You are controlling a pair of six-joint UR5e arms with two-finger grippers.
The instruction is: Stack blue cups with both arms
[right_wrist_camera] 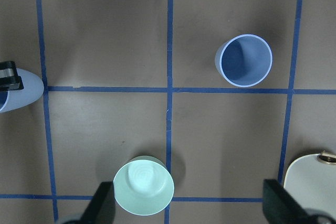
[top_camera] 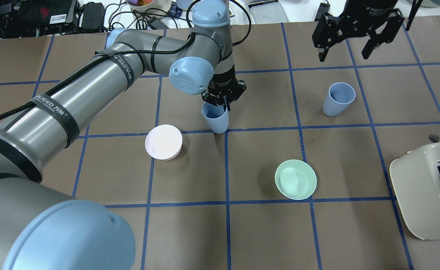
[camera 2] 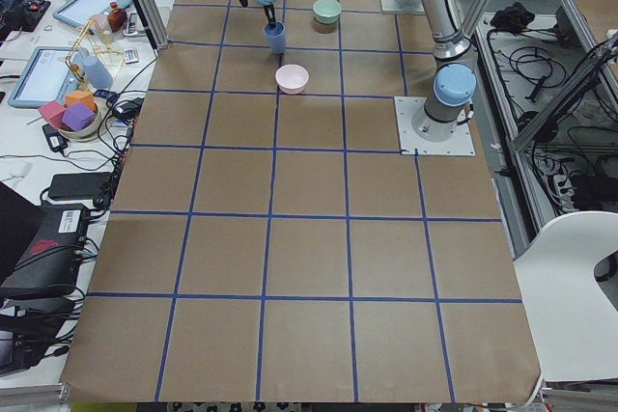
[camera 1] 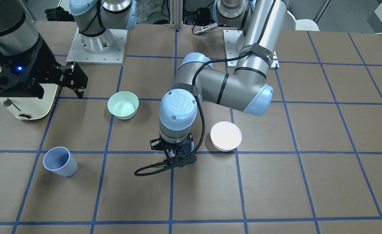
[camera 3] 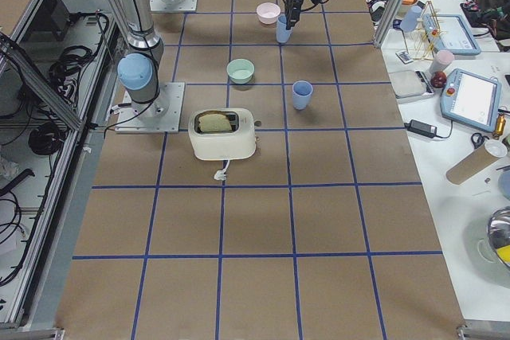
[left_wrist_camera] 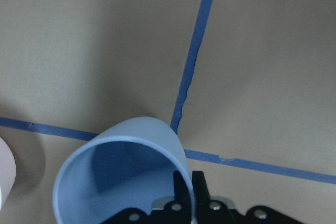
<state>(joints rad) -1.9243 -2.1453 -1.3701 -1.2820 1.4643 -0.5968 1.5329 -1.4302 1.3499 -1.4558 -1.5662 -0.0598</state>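
Observation:
My left gripper (top_camera: 223,100) is shut on the rim of one blue cup (top_camera: 215,119) near the table's middle. In the left wrist view, the fingers (left_wrist_camera: 200,183) pinch the wall of that cup (left_wrist_camera: 126,177), one inside and one outside. I cannot tell whether it rests on the table or hangs just above it. In the front view my left gripper (camera 1: 178,156) hides most of that cup. The other blue cup (top_camera: 338,99) stands upright and alone; it also shows in the front view (camera 1: 60,161) and the right wrist view (right_wrist_camera: 244,60). My right gripper (top_camera: 345,50) is open, high above and beyond that cup.
A pale pink bowl (top_camera: 163,142) sits close to the held cup. A mint-green bowl (top_camera: 295,179) sits nearer the robot. A cream toaster (top_camera: 426,195) stands at the right edge, with a bread slice in it in the exterior right view (camera 3: 217,122).

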